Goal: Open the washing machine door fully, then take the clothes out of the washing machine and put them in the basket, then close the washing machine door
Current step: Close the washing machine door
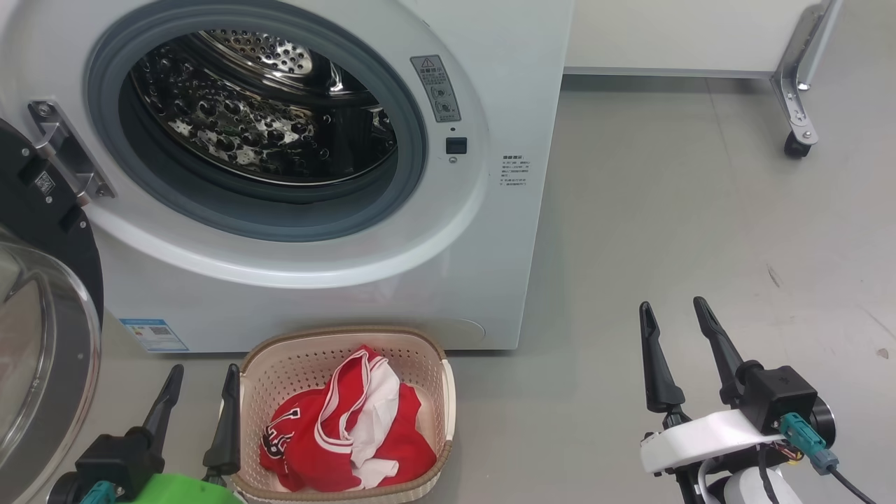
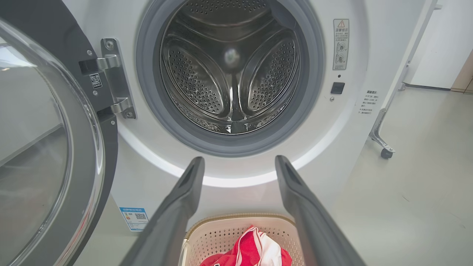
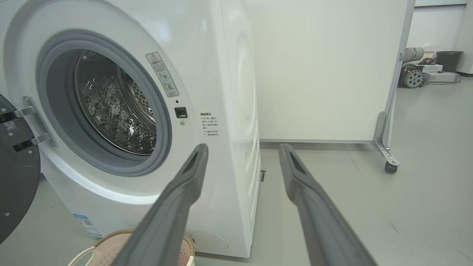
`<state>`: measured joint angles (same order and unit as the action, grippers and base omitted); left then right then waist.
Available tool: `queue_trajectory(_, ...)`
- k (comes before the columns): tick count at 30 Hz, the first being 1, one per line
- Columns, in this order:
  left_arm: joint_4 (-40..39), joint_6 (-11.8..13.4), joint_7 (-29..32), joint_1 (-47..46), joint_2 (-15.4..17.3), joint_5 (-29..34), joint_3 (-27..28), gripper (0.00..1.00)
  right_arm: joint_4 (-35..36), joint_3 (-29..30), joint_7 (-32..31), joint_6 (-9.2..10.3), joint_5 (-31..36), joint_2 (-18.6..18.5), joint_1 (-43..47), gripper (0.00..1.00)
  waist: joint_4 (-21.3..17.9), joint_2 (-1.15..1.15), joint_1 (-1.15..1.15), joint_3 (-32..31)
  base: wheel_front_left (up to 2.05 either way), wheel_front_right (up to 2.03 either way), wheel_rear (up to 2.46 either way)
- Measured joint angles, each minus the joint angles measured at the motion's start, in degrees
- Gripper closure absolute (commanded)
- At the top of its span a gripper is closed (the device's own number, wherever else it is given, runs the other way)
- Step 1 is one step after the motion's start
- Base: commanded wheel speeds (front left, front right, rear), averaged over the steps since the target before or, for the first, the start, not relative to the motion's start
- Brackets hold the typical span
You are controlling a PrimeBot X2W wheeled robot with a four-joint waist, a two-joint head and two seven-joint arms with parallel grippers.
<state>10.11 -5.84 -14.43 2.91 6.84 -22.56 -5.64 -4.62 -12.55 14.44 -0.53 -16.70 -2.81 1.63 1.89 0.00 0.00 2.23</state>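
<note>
The white washing machine point(image 1: 434, 280) stands with its black-rimmed glass door point(image 1: 42, 336) swung wide to the left, and its steel drum point(image 1: 259, 119) looks bare inside. On the floor in front sits the cream basket point(image 1: 427, 364) holding the red and white clothes point(image 1: 343, 434). My left gripper point(image 1: 203, 374) is open just left of the basket, nothing between its fingers. My right gripper point(image 1: 675, 311) is open over bare floor to the right. In the left wrist view the door point(image 2: 44, 155), drum point(image 2: 229, 70), basket point(image 2: 218, 236) and clothes point(image 2: 251, 251) show.
A white partition on a metal castor leg point(image 1: 798, 105) stands behind and to the right of the machine. Grey floor point(image 1: 700, 224) stretches to the right. The right wrist view shows the machine's side point(image 3: 236, 111), the basket rim point(image 3: 107, 240) and distant equipment point(image 3: 414, 74).
</note>
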Motion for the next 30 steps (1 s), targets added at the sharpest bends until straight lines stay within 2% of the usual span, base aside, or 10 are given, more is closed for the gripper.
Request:
queue_trajectory(15, -0.07, -0.51, 0.00, 0.10, -0.66, 1.01, 1.23, 0.00, -0.09, 0.13, 0.00, -0.42, 0.09, 0.08, 0.00, 0.00, 0.19, 0.00, 0.00, -0.20, -0.83, 0.83, 0.00)
queue_trajectory(30, -1.90, -1.02, -0.01, 0.34, -0.96, 4.03, 1.11, 0.00, -0.36, 0.27, 0.00, -0.58, 0.15, 0.18, 0.02, 0.00, 0.29, 0.00, 0.00, -0.20, -1.37, 1.37, 0.00)
